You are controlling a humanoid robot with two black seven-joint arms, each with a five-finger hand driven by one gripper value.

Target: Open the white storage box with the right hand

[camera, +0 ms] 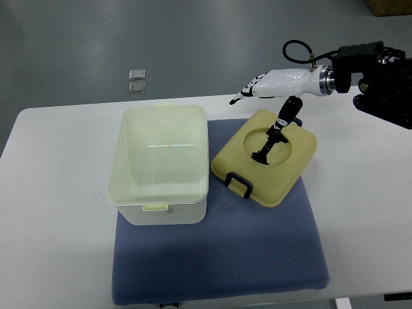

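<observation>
The white storage box [164,164] stands open and empty on the left part of a blue mat [219,251]. Its pale yellow lid [283,174] lies flat on the mat to the right of the box, with a round recess in the middle and a black latch [238,183] at its near corner. My right hand [264,96] comes in from the right edge and hovers above the lid's far edge. Its white fingers [248,90] are stretched out to the left and the dark thumb [291,111] hangs down. It holds nothing.
The mat lies on a white table [58,212] whose far edge runs just behind the box. Two small metal squares [136,80] lie on the grey floor beyond the table. A brown box corner [389,6] shows at the top right.
</observation>
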